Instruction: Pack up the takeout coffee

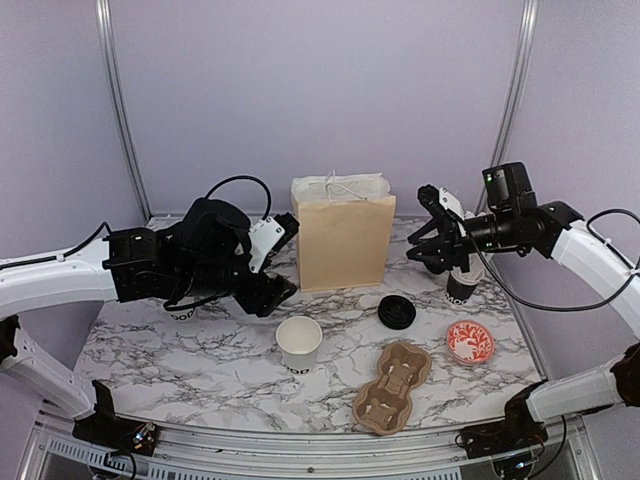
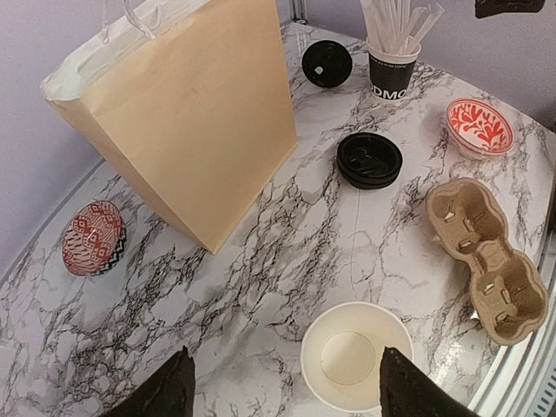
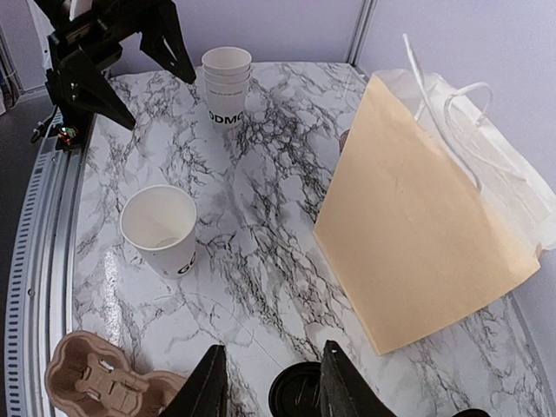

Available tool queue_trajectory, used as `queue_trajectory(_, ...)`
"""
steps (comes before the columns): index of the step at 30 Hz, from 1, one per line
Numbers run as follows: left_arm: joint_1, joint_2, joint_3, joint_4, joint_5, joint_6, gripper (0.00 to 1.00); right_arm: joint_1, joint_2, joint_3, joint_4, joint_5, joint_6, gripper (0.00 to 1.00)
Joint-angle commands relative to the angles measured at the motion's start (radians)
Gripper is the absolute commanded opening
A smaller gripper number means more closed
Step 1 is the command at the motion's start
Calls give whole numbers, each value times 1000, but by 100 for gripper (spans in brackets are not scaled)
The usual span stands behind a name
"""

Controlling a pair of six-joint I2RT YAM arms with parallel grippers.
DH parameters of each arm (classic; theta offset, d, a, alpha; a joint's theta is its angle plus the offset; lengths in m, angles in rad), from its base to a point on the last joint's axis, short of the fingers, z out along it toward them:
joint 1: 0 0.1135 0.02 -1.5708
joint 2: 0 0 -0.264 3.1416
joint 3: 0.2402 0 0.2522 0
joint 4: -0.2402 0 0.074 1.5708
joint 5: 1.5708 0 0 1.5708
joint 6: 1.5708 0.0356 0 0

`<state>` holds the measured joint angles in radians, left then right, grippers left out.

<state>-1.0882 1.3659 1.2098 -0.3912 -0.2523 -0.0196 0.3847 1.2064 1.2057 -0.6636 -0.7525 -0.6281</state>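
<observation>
left gripper (image 2: 285, 365) wide, empty, over lidless paper cup (image 2: 354, 358) at worktop front-centre | right gripper (image 3: 272, 356) narrow gap, nothing held, above black lid (image 3: 295, 391), single or stacked unclear | paper bag (image 1: 342, 240) upright, back edge, behind cup

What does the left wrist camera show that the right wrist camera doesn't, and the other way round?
Only the left wrist view: the dark cup of white sticks and the red-patterned bowl near it. Only the right wrist view: the stack of white cups. Both views: the paper bag, the single open white cup and the cardboard cup carrier.
</observation>
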Motion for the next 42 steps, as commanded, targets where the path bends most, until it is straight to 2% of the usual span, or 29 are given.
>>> queue_trajectory(1, 2, 18, 21, 30, -47, 1, 74, -2, -16, -25, -42, 74, 5, 33)
queue_trajectory(11, 2, 33, 33, 16, -16, -2, 76, 11, 27, -127, -63, 222, -94, 29)
queue_trajectory(17, 2, 50, 31, -4, -33, -23, 78, 77, 96, -158, 23, 401, -55, 28)
queue_trajectory(19, 2, 52, 26, -3, -36, -27, 78, 99, 136, -145, 49, 490, -34, 26)
queue_trajectory(31, 2, 35, -18, -3, -61, -46, 78, 96, 420, 4, 92, 693, 79, 20)
queue_trajectory(35, 2, 30, -30, -3, -65, -48, 78, 78, 503, 59, 106, 707, 99, 21)
queue_trajectory(42, 2, 30, -55, 8, -69, -51, 78, 62, 632, 189, 116, 635, 110, 22)
